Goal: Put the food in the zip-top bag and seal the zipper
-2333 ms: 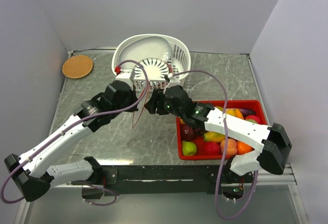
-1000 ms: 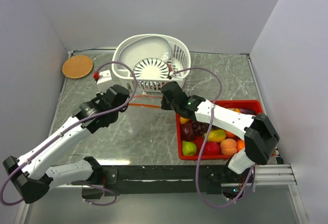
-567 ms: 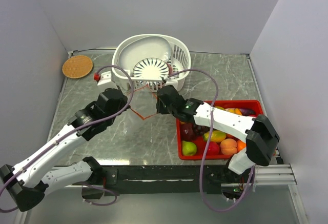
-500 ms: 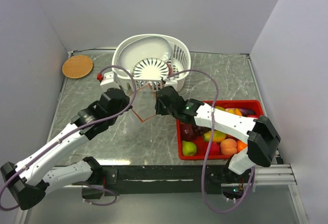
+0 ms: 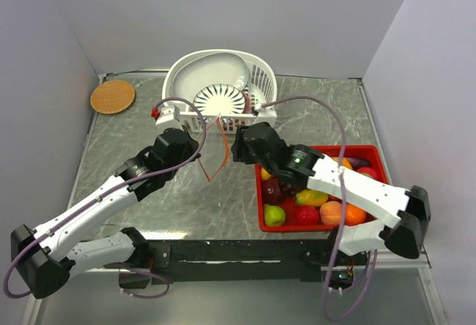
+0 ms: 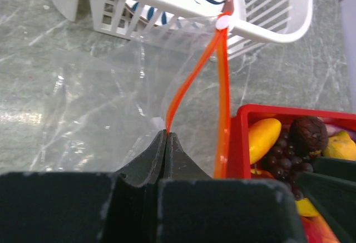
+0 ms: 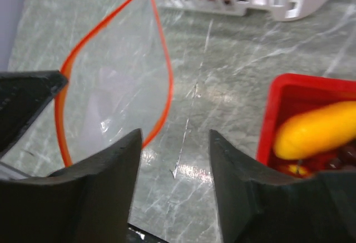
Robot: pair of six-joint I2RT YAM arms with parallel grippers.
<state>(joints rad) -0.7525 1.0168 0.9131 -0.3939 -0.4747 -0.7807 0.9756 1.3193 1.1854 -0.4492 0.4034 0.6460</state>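
The zip-top bag (image 6: 105, 98) is clear, and its orange-red zipper (image 6: 192, 79) is spread into an open loop (image 7: 167, 87). My left gripper (image 6: 167, 135) is shut on one side of the zipper and holds the bag up in front of the basket; in the top view it is left of the strip (image 5: 201, 155). My right gripper (image 7: 175, 140) is open and empty, just right of the loop (image 5: 236, 146). The food (image 5: 312, 198) lies in the red tray: a yellow fruit (image 7: 317, 129), purple grapes (image 6: 281, 157), a green pear and red and orange pieces.
A white slotted basket (image 5: 219, 79) holding a white dish stands at the back, close behind the bag. The red tray (image 5: 372, 152) sits at the right front. A round cork coaster (image 5: 112, 96) lies at the back left.
A second ago the zipper was stretched flat between both grippers. The right gripper has let go and opened. The left gripper has moved right, and the strip now hangs from it as a loop.
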